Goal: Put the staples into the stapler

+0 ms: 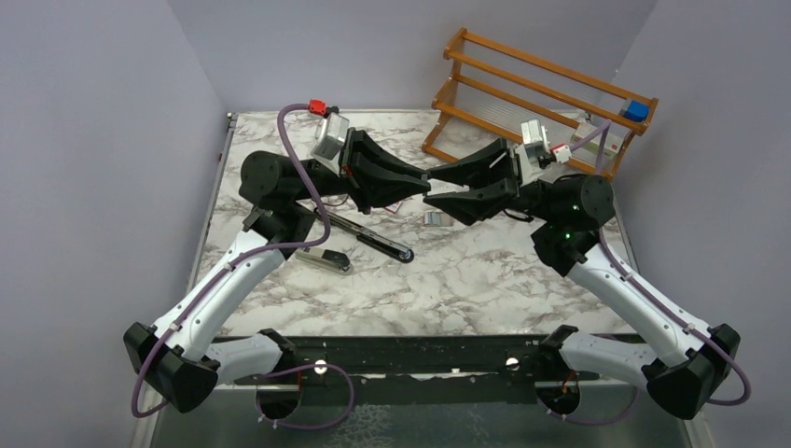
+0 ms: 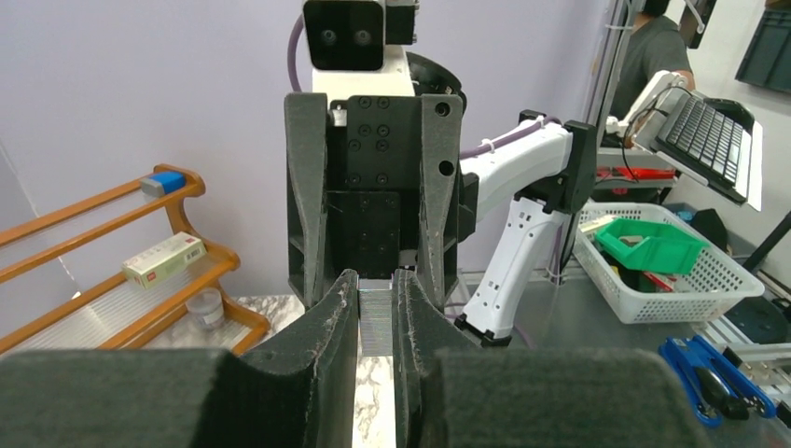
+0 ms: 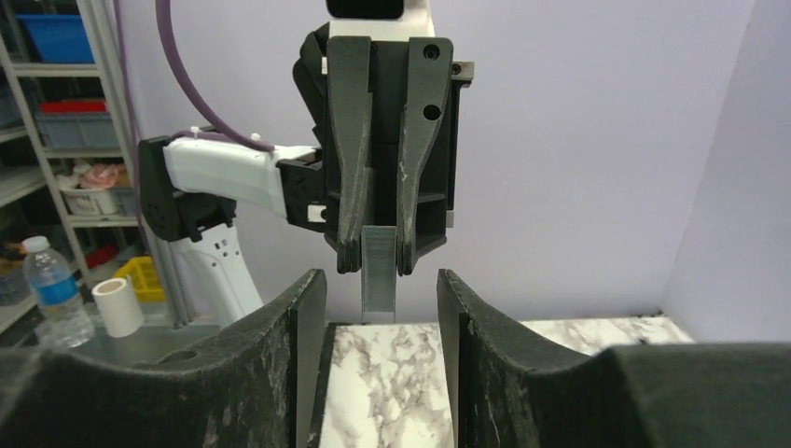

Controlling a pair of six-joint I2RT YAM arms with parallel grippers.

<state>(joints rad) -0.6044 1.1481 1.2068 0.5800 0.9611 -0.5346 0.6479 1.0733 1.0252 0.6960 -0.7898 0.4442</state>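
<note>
Since the left gripper (image 2: 376,282) pinches the staple strip (image 3: 379,275) in nearly shut jaws while the right gripper (image 1: 429,187) stands parted around it without touching, the stapler (image 1: 373,238) — lying open on the table (image 1: 466,280) just below, long axis slanting far-left to near-right — sits nearest the left arm, which would carry the strip down.

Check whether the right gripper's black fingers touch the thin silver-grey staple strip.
Apart. The right wrist view shows the right gripper with its fingers spread, leaving clear gaps on both sides of the staple strip; the left gripper pinches it.
</note>
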